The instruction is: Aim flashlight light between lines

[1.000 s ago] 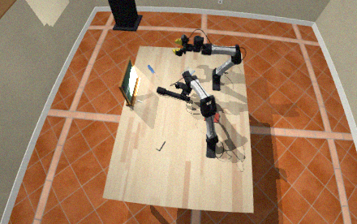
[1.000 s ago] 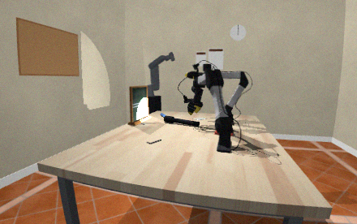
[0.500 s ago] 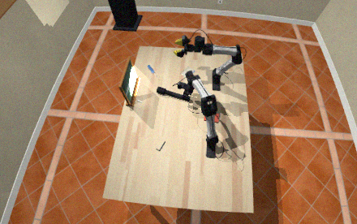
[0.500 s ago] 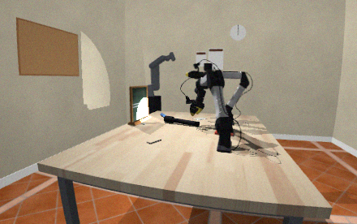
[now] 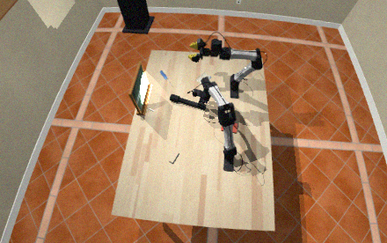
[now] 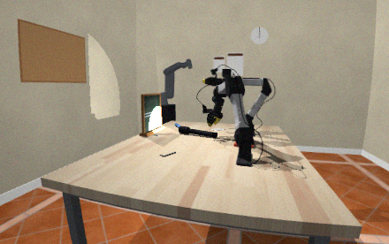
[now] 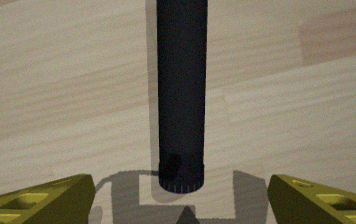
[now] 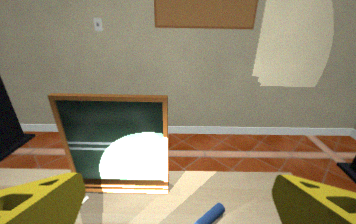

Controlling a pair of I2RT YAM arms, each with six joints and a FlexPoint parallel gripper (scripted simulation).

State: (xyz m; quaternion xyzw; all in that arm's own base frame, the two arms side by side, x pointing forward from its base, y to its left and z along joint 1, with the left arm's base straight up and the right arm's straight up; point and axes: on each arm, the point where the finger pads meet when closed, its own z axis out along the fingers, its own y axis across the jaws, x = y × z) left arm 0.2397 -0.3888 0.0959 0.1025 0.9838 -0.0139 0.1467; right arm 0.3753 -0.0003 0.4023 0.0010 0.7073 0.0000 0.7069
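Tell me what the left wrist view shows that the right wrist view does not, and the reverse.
Only the left wrist view: the flashlight, its rear part at least, and the left hand, open.

Only the right wrist view: the framed board, its bright light patch, a blue rod, and the right hand, open.

Both: wooden tabletop and a pair of yellow fingers.

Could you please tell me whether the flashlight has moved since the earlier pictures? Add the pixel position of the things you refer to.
No; the flashlight [image 5: 186, 102] [image 6: 197, 132] [image 7: 182, 90] keeps its place relative to the board [image 5: 140, 90] [image 6: 151, 114] [image 8: 110, 117].
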